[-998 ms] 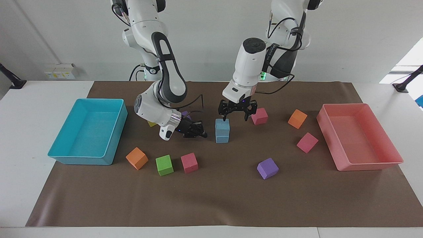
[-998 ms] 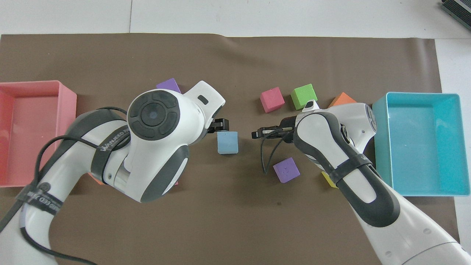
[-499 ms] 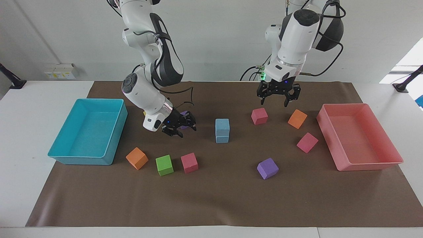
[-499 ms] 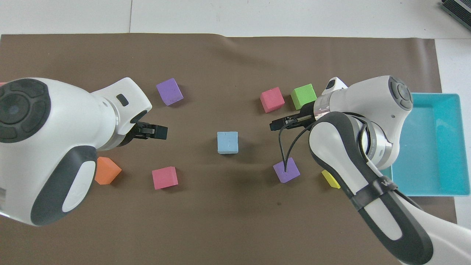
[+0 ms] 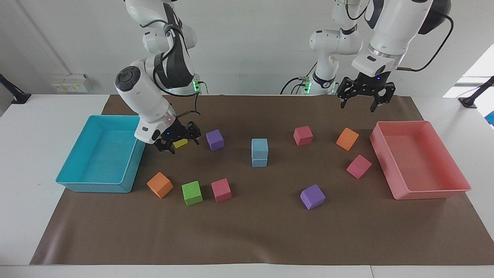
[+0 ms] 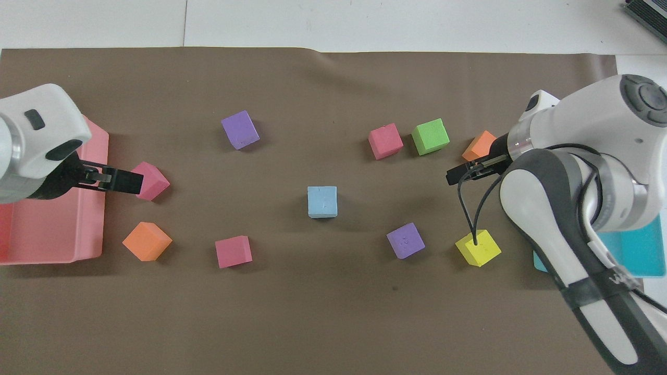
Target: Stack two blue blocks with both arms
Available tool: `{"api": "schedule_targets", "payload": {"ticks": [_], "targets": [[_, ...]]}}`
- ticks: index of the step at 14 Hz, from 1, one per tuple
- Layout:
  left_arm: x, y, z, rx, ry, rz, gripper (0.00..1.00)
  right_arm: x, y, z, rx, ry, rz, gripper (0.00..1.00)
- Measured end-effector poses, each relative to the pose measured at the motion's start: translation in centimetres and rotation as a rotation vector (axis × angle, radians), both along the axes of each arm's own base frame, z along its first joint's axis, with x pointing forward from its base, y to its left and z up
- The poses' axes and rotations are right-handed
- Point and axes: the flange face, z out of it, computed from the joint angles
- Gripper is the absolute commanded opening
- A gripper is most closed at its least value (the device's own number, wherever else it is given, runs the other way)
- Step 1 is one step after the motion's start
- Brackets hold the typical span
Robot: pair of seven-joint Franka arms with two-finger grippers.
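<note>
The two blue blocks point(image 5: 259, 152) stand stacked, one on the other, at the middle of the brown mat; the overhead view shows only the top block point(image 6: 322, 201). My left gripper point(image 5: 359, 103) is open and empty, raised above the mat by the pink tray's end, well away from the stack; it also shows in the overhead view point(image 6: 124, 181). My right gripper point(image 5: 178, 139) is open and empty, raised above the mat near a yellow cube point(image 5: 180, 143) next to the cyan tray; it also shows in the overhead view point(image 6: 458, 174).
A cyan tray point(image 5: 96, 186) stands at the right arm's end and a pink tray point(image 5: 428, 193) at the left arm's end. Loose cubes lie around the stack: purple point(image 5: 214, 139), orange point(image 5: 159, 184), green point(image 5: 192, 192), pink point(image 5: 220, 190), purple point(image 5: 312, 196), pink point(image 5: 302, 135), orange point(image 5: 347, 138), pink point(image 5: 358, 166).
Both grippers have drawn away from the blue stack: the left one up and toward the pink tray, the right one toward the cyan tray. The stack has stayed in place.
</note>
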Motion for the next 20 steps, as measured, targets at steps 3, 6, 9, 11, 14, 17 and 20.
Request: {"api": "schedule_targets", "payload": {"ticks": [3, 6, 9, 11, 14, 17, 20], "targets": [[0.2, 2.1, 1.4, 0.003, 0.045, 0.032, 1.0, -0.6, -3.3, 1.9, -0.084, 0.033, -0.108, 1.0], [0.2, 2.7, 2.0, -0.012, 0.064, 0.042, 1.0, -1.0, -5.2, 3.7, -0.142, 0.027, -0.276, 1.0], [-0.1, 2.6, 1.7, -0.007, 0.093, -0.026, 1.0, -1.8, -9.6, 4.7, -0.157, 0.056, -0.369, 1.0], [-0.4, 2.8, 1.4, -0.003, 0.124, -0.081, 1.0, -2.7, -12.7, 5.7, -0.174, 0.07, -0.413, 1.0], [-0.4, 3.4, 1.4, -0.003, 0.125, -0.094, 1.0, -4.2, -14.2, 8.6, -0.19, 0.044, -0.431, 1.0], [0.2, 3.9, 0.9, -0.004, 0.135, -0.086, 1.0, -5.6, -13.4, 12.2, -0.19, -0.011, -0.399, 1.0], [1.5, 3.7, 0.8, -0.004, 0.142, -0.089, 1.0, -6.3, -13.1, 16.3, -0.185, -0.051, -0.334, 1.0]]}}
